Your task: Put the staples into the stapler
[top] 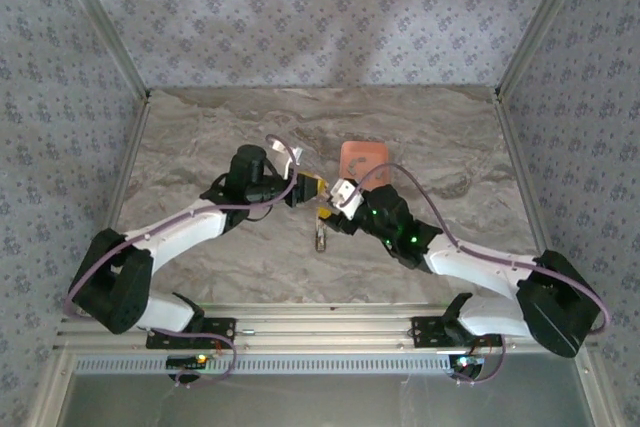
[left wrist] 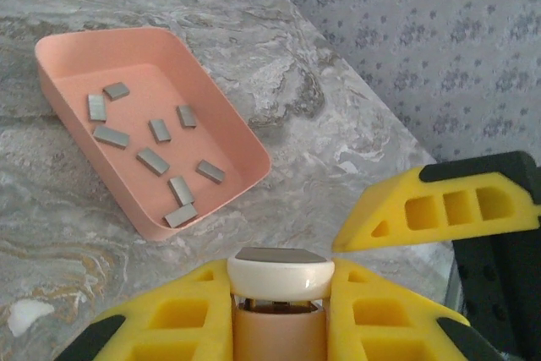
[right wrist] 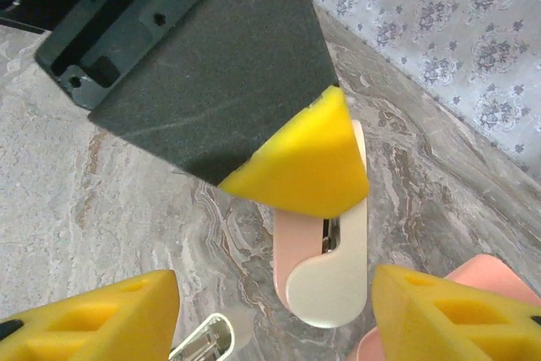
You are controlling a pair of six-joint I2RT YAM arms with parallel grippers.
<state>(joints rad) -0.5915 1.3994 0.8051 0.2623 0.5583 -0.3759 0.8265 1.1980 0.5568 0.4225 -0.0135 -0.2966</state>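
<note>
The stapler [left wrist: 280, 272], pink with a cream top, is clamped upright between the yellow fingers of my left gripper [left wrist: 279, 302]. Several small grey staples [left wrist: 153, 161] lie loose in the salmon tray [left wrist: 144, 82] beyond it. In the right wrist view the stapler's [right wrist: 325, 268] rounded cream end hangs between the spread fingers of my right gripper [right wrist: 275, 319], which stands open and touches nothing. A left finger [right wrist: 296, 158] covers the stapler's upper part. From above, the left gripper [top: 310, 190] and right gripper [top: 335, 209] meet just in front of the tray [top: 362, 159].
A small open metal channel [right wrist: 199, 346] lies on the marble table below the right gripper, also seen from above as a grey piece [top: 320, 237]. A tray corner [right wrist: 490, 272] sits by the right finger. Patterned walls enclose the table on three sides.
</note>
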